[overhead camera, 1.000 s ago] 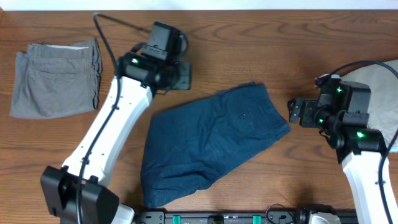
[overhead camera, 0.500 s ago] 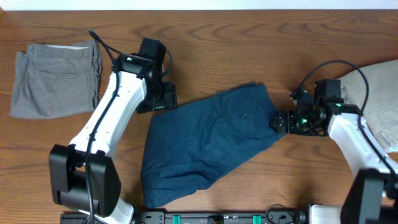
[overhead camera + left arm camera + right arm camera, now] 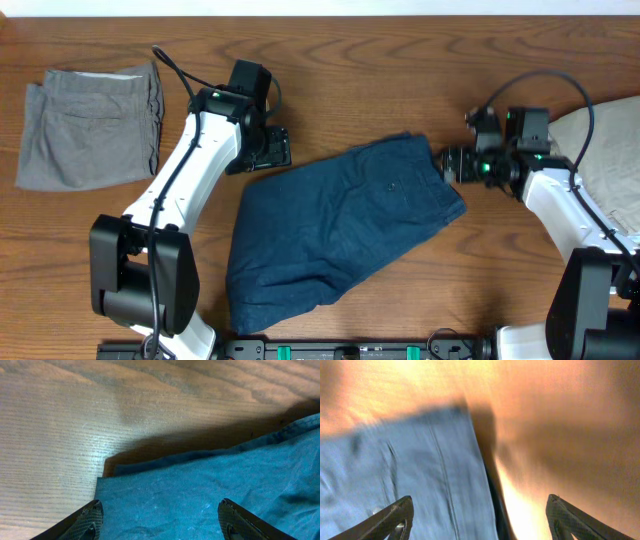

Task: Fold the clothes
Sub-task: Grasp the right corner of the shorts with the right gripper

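1. Task item: clothes (image 3: 340,230), navy, soft, one pc. Lies flat in middle of table (image 3: 400,60), set diag.: wide end low-left near front edge, narrow end up-right. Looks doubled over already, as a lower layer peeks out at the upper-left corner.
2. L gripper (image 3: 268,150): just at the clothes' upper-left corner. Wrist view: fingers (image 3: 91,517) wide apart, cloth corner and bare wood between them, nothing pinched. Jaws spread, empty.
3. R gripper (image 3: 450,165): at the upper-right corner. Wrist view blurred; fingers (image 3: 397,517) spread wide, cloth edge running between them. Jaws spread, no hold seen.
4. Others: grey shorts (image 3: 90,125), folded, far left, well apart from the clothes. Beige garment (image 3: 610,140), right edge, partly out of view.
5. Step in hand (est.): pre-grasp, with both grippers set at the two top corners for the next fold.
6. Next move needs (est.): lower each gripper, get a finger under the edge, close on all layers, then lift both together and carry across. Risk: catching the top layer only, or an uneven lift skewing the fold.
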Robot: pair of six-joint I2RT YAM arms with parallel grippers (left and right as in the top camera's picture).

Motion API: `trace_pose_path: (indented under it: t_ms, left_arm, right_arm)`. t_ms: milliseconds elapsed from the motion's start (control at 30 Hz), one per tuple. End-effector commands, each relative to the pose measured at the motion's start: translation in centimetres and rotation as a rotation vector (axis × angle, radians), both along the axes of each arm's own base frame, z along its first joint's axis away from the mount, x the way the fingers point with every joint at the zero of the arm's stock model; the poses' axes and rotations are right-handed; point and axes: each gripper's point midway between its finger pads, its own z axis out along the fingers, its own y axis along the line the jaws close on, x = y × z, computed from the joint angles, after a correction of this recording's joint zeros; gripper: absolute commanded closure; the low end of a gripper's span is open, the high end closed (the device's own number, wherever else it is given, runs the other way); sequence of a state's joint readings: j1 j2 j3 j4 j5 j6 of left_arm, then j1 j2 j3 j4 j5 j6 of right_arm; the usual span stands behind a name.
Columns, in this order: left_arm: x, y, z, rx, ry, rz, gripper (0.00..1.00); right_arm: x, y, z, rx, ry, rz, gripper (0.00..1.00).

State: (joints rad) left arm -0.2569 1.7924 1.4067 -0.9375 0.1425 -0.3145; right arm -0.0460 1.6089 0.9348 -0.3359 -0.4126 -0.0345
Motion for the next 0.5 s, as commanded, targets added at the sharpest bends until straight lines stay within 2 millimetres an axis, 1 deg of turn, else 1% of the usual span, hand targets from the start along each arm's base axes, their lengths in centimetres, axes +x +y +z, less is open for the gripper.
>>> trace_pose_path:
  t_ms: [0, 133, 200, 333, 467]
  left_arm:
    - [-0.1, 0.4, -0.5, 0.018, 0.016, -0.001, 0.25]
    - [-0.1, 0.4, -0.5, 0.018, 0.015, 0.000, 0.25]
    - [-0.1, 0.4, -0.5, 0.018, 0.016, 0.000, 0.25]
    - [-0.1, 0.3, -0.5, 0.018, 0.016, -0.001, 0.25]
    - [-0.1, 0.3, -0.5, 0.018, 0.016, -0.001, 0.25]
  right_arm:
    - [1.0, 2.2, 0.9, 0.011, -0.049, 0.063, 0.17]
    - [1.8, 4.3, -1.0, 0.010, -0.050, 0.113, 0.23]
    - [2.4, 4.8, -2.1, -0.001, -0.053, 0.111, 0.26]
    - [3.7, 4.6, -4.2, -0.012, -0.041, 0.039, 0.27]
    - [4.3, 4.8, -5.2, 0.013, -0.036, 0.014, 0.31]
